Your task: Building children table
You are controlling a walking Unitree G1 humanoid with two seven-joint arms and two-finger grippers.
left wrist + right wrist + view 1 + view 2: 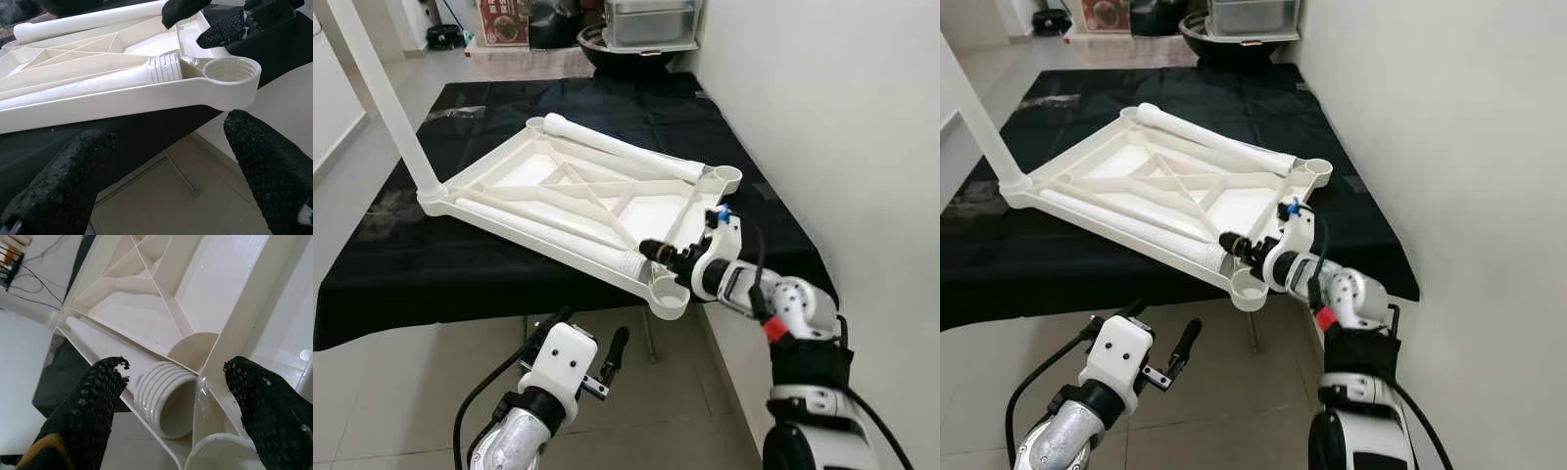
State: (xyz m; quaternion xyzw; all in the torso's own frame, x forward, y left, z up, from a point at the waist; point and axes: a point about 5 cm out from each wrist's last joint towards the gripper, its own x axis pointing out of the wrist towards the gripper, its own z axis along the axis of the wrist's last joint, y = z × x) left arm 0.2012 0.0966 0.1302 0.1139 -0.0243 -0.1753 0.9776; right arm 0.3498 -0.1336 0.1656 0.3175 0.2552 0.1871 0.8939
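Two loose white legs lie inside the upturned white tabletop (597, 196), which rests upside down on a black-covered table (431, 264), its ribbed underside facing up. One near corner socket (669, 294) of the tabletop juts just past the table's front edge. A third leg (382, 98) already stands screwed into the near left corner socket, rising steeply out of the head views.

One loose leg (617, 147) lies along the far rim of the tabletop. The other, the near leg (548, 227), lies along the front rim, its threaded end (164, 401) pointing at the overhanging corner socket.

The right gripper (171, 391) reaches in over that corner with its two black fingers (93, 406) spread wide apart, one on each side of the threaded end. They bracket it without closing on it; whether either pad touches the plastic cannot be told.

The left gripper (171, 166) hangs in front of the table edge, above the tiled floor (401, 392). Its fingers are also parted widely and hold nothing, with the corner socket seen beyond them.
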